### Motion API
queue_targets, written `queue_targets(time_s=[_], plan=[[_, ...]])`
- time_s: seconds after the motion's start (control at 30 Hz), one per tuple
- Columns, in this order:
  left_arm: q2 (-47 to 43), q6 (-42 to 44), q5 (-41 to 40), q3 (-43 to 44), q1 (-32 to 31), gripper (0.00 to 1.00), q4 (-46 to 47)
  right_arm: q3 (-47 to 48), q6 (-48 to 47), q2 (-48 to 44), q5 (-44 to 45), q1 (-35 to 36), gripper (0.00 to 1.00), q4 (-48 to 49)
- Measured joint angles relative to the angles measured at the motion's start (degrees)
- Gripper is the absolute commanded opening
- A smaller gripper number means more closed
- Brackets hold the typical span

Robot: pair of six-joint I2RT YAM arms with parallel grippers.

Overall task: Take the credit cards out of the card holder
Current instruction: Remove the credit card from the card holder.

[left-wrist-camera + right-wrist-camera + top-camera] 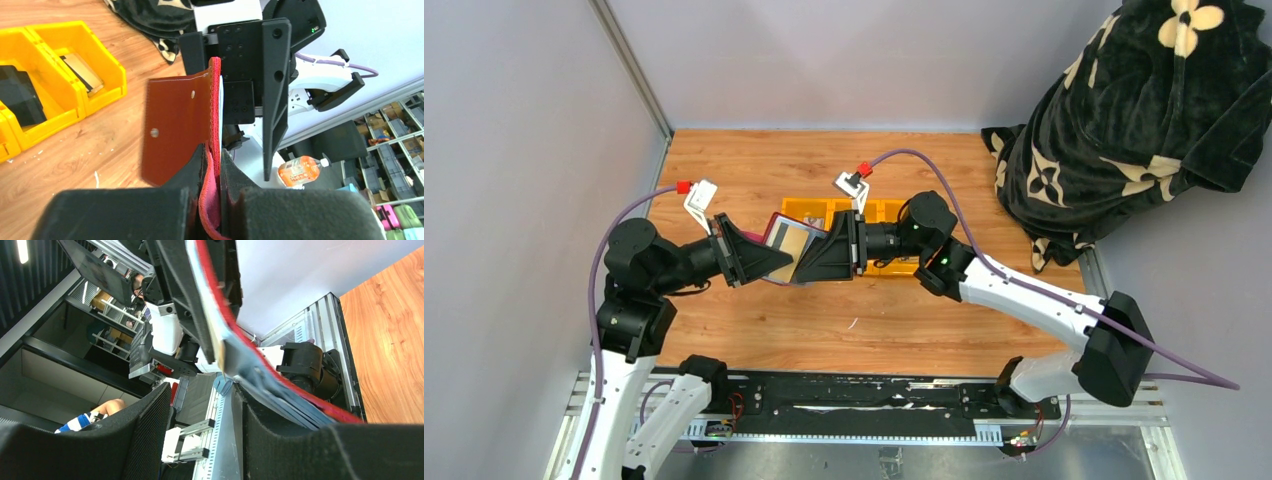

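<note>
My left gripper (776, 262) is shut on the maroon card holder (773, 229), which it holds on edge above the table. In the left wrist view its jaws pinch the holder's red edge (215, 125), and the brown closure flap (175, 125) sticks out to the left. A tan-gold credit card (792, 242) shows in the holder's open face. My right gripper (809, 266) faces that side, open, and its fingers (150, 415) have nothing between them. The holder's grey-blue sleeves (260, 385) lie across the outside of its right finger. A dark card (17, 95) and a tan card (82, 75) lie in the yellow tray.
The yellow three-compartment tray (819, 208) stands just behind both grippers on the wooden table (844, 320). A black blanket with cream flowers (1124, 110) is heaped at the back right. Grey walls close the left and back.
</note>
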Motion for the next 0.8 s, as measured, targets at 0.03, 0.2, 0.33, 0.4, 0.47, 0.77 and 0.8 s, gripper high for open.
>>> queue_targets(time_s=[0.03, 0.2, 0.33, 0.4, 0.47, 0.77, 0.8], plan=[[0.0, 0.26, -0.09, 0.15, 0.0, 0.0, -0.74, 0.0, -0.37, -0.5, 0.02, 0.04, 0.52, -0.22], [0.0, 0.42, -0.09, 0.24, 0.0, 0.0, -1.84, 0.09, -1.16, -1.51, 0.7, 0.15, 0.52, -0.39], [0.0, 0.52, -0.09, 0.35, 0.0, 0.0, -2.27, 0.09, -1.33, -1.49, 1.75, 0.15, 0.52, -0.9], [-0.02, 0.52, -0.09, 0.35, 0.0, 0.0, -2.27, 0.15, -1.64, -1.49, 2.4, 0.26, 0.52, -1.84], [-0.02, 0.52, -0.15, 0.35, 0.0, 0.0, -2.36, 0.35, -2.01, -1.49, 3.19, 0.39, 0.52, -2.97], [-0.81, -0.2, -1.2, 0.35, 0.33, 0.07, -2.19, 2.14, -2.34, 0.04, 4.96, 1.42, 0.35, -3.61], [-0.83, -0.33, -1.27, 0.35, 0.35, 0.09, -2.12, 2.14, -1.84, 0.44, 5.01, 1.51, 0.3, -3.15]])
